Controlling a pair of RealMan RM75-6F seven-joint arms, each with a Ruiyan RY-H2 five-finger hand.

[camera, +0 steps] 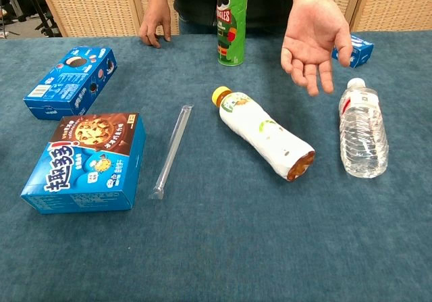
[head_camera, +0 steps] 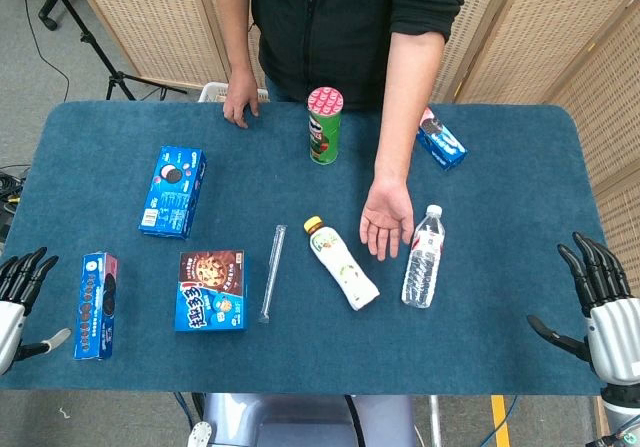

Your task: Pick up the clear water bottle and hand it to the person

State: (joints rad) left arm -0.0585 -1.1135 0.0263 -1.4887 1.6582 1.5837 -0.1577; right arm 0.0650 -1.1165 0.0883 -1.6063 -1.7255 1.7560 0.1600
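The clear water bottle (head_camera: 424, 257) (camera: 362, 129) lies on its side on the blue table, white cap pointing away from me. The person's open palm (head_camera: 386, 219) (camera: 312, 40) hovers just left of its cap. My right hand (head_camera: 603, 302) is at the table's right edge, fingers spread upward, holding nothing, well right of the bottle. My left hand (head_camera: 18, 292) sits at the table's left edge, fingers apart and empty. Neither hand shows in the chest view.
A white juice bottle with a yellow cap (head_camera: 341, 262) (camera: 264, 132) lies left of the water bottle. A long clear tube (head_camera: 272, 272), a chocolate cookie box (head_camera: 211, 290), two Oreo boxes (head_camera: 173, 191) (head_camera: 97, 305), a Pringles can (head_camera: 324, 125) and a small blue box (head_camera: 441, 139) are spread around.
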